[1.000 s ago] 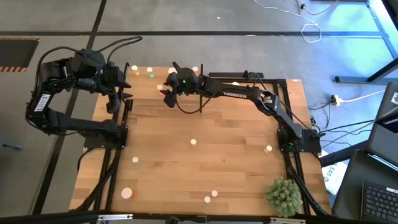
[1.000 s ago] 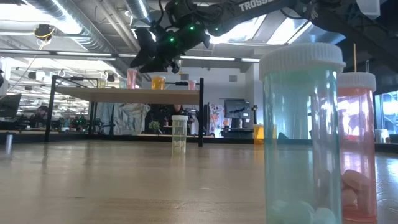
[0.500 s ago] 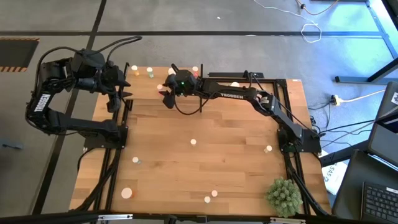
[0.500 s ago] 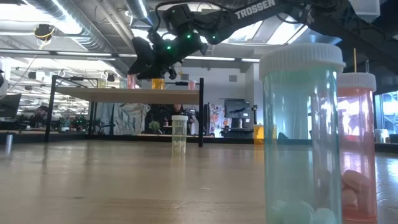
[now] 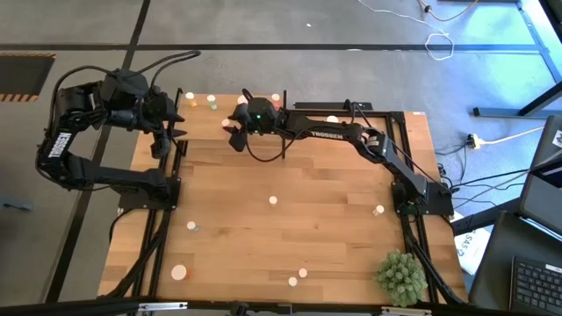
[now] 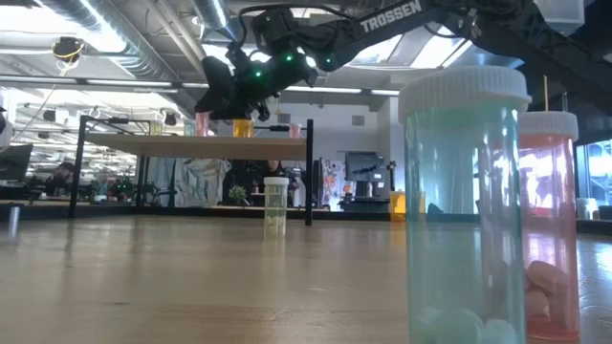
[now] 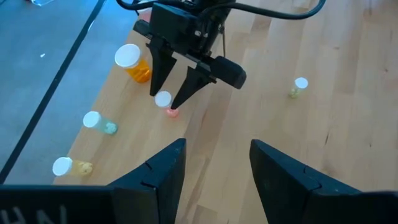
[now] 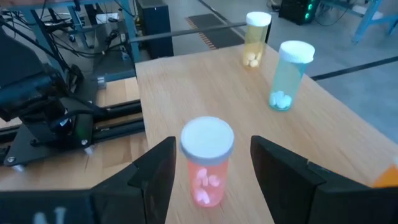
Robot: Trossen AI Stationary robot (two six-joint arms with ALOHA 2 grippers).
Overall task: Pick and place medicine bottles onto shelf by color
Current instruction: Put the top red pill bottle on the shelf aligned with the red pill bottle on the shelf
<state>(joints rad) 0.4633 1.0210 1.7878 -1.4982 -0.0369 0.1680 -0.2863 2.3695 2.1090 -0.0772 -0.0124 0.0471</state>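
A reddish medicine bottle (image 8: 206, 171) with a white cap stands upright on its base on the shelf (image 6: 191, 143) at the table's far side. My right gripper (image 8: 212, 143) is open, with one finger on each side of the bottle and a gap on both sides; the left wrist view shows its fingertips (image 7: 157, 87) beside the cap (image 7: 163, 98). On the shelf there are also an orange bottle (image 7: 134, 62), a pale green one (image 8: 288, 74) and a yellow one (image 8: 256, 38). My left gripper (image 7: 214, 168) waits open, raised at the table's far left (image 5: 174, 123).
Loose bottles stand on the tabletop: one mid-table (image 5: 273, 200), one at the right (image 5: 379, 210), and several near the front (image 5: 179, 273). A pale green bottle (image 6: 464, 205) and a red one (image 6: 547, 225) stand close to the low camera. A spiky plant ball (image 5: 399, 276) sits at the front right.
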